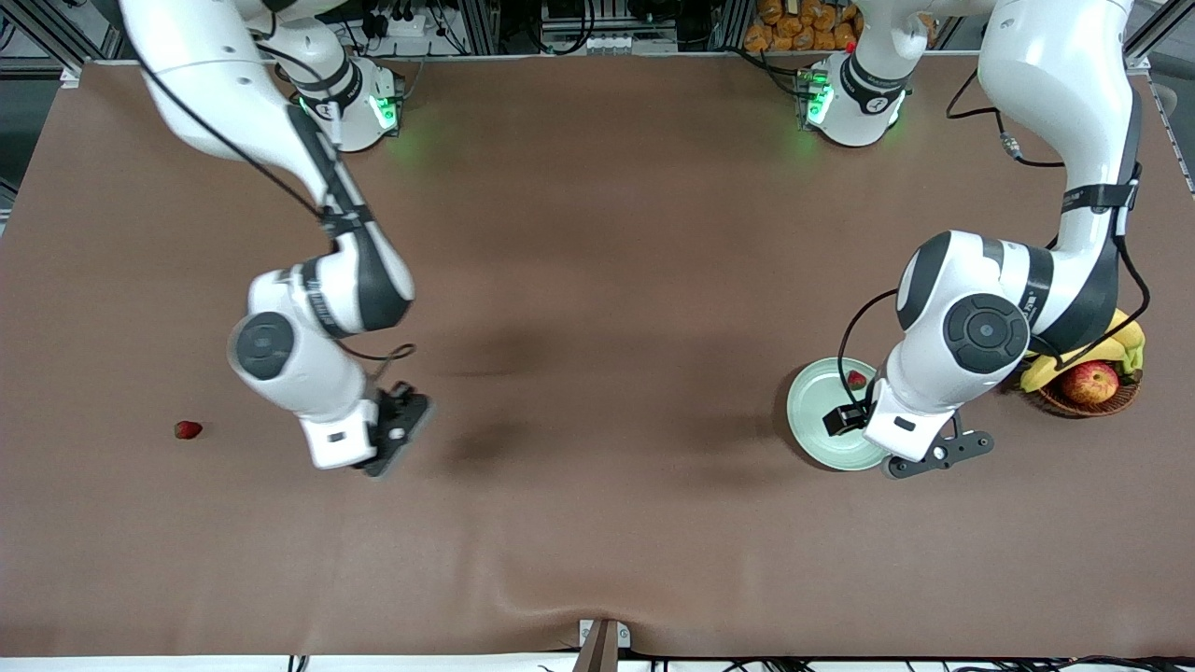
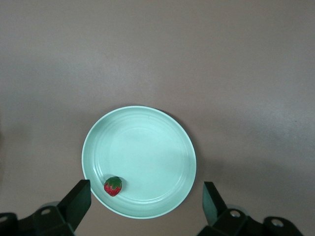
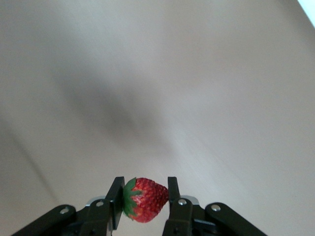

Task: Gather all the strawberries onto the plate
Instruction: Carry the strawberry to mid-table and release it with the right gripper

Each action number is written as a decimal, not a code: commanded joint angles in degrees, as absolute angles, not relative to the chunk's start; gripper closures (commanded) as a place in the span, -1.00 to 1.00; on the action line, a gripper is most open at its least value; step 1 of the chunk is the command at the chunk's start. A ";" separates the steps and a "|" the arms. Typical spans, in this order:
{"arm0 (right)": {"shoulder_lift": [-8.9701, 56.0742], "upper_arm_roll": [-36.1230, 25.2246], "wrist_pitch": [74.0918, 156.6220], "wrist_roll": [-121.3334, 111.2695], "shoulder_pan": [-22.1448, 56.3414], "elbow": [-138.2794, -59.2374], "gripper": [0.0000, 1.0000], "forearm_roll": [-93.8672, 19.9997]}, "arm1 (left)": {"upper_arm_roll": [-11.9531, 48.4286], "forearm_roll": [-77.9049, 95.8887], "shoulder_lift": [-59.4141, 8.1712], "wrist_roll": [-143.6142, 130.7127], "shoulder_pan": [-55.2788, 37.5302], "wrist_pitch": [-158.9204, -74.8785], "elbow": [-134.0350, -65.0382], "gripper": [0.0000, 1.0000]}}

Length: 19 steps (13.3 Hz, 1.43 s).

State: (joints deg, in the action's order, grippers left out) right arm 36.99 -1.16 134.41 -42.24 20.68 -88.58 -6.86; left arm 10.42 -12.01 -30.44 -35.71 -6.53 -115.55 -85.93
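Note:
The pale green plate (image 1: 810, 408) (image 2: 147, 147) lies toward the left arm's end of the table. One strawberry (image 1: 856, 379) (image 2: 112, 186) rests in it near the rim. My left gripper (image 2: 145, 191) hangs open above the plate, with nothing between its fingers. My right gripper (image 3: 145, 183) (image 1: 397, 434) is shut on a second strawberry (image 3: 147, 200) and hovers over bare brown table toward the right arm's end; the front view does not show this berry. A third strawberry (image 1: 188, 429) lies on the table, closer to the right arm's end than that gripper.
A brown wicker basket (image 1: 1064, 403) holding an apple (image 1: 1089, 382) and bananas (image 1: 1111, 347) stands beside the plate, partly under the left arm. A brown cloth (image 1: 597, 280) covers the table and wrinkles near the front edge.

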 commanded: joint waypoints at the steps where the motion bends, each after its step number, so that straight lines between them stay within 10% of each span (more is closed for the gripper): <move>1: 42.09 -1.67 139.55 -34.92 27.57 -84.29 1.00 -10.28 | 10.46 -10.99 -31.64 -33.41 -6.59 -114.26 -84.20 -1.00; 13: 58.00 -0.88 154.86 -14.08 43.85 -72.08 1.00 -10.63 | 10.46 -5.36 -33.49 -32.16 -6.77 -114.43 -84.29 -1.00; 14: 58.27 -0.79 154.86 -12.84 44.29 -71.90 0.76 -10.72 | 10.46 -5.36 -33.57 -32.52 -6.85 -114.43 -84.29 -1.00; 16: 58.45 -0.79 154.86 -11.17 45.43 -72.16 -0.99 -10.72 | 10.46 -4.93 -33.66 -32.96 -7.20 -114.78 -84.29 -1.00; 19: 55.91 -0.88 154.69 -11.42 44.74 -72.25 -1.00 -10.72 | 10.37 -2.99 -34.10 -33.66 -8.00 -115.05 -84.29 -1.00</move>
State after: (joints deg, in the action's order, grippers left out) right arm 57.31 -0.58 155.44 -11.87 45.09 -73.63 -9.97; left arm 10.61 -4.45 -33.29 -33.04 -7.25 -115.54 -85.65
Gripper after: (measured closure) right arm 0.220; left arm 0.000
